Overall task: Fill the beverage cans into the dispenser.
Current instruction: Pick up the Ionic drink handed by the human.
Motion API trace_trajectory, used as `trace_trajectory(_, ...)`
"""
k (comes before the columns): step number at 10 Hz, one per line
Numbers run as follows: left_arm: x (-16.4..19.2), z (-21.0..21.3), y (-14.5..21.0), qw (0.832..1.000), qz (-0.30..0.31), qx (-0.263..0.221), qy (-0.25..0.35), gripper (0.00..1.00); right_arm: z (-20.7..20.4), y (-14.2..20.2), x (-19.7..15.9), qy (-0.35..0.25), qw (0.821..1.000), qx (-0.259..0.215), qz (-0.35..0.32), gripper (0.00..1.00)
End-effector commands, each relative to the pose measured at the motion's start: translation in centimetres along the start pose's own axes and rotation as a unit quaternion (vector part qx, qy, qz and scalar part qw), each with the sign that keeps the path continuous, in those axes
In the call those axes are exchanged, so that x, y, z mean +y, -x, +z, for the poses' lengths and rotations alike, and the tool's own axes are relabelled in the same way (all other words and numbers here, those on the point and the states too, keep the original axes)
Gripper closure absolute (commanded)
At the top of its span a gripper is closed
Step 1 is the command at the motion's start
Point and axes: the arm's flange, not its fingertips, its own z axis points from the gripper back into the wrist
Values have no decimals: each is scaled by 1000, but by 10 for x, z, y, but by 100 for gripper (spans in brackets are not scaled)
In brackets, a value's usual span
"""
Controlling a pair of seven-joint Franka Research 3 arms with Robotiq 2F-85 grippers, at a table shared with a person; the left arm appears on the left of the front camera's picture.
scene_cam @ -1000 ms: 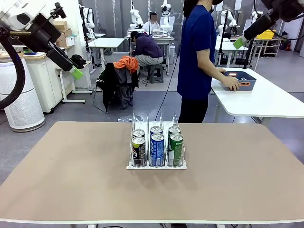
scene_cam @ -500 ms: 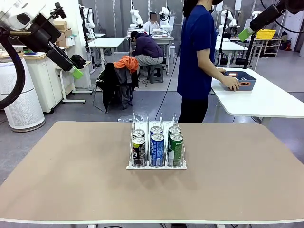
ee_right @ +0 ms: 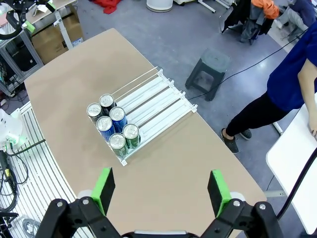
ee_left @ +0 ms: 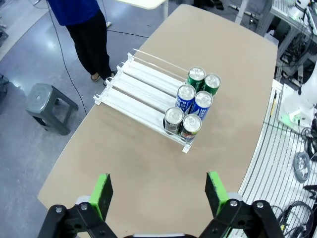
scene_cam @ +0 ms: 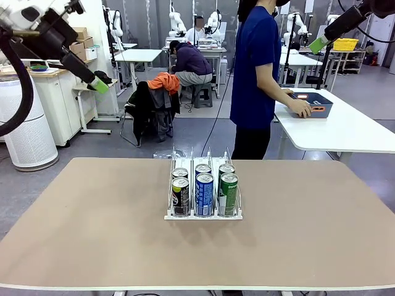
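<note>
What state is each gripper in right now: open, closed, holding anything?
Left gripper: open, holding nothing.
Right gripper: open, holding nothing.

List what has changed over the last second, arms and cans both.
The right gripper rose toward the upper right, then held. The left gripper lifted a little in the last half second. Both are open and empty; nothing was taken or let go. Unchanged: six beverage cans at the near end of the dispenser, two per lane, and the person's hand on the blue-grey tub.
</note>
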Motion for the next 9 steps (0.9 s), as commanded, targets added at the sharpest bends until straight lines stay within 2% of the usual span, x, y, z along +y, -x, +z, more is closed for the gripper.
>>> trace_trajectory(1,-13,16,-17,1000,21,-4,1,0,-1,0,1,0,1000,1,0,0)
trace_trajectory(5,-23,47,-35,998,39,-40,-15,0,-1,0,1,0,1000,1,0,0)
trace_trajectory(9,-33,65,-37,998,4,-53,-26,0,-1,0,1,0,1000,1,0,0)
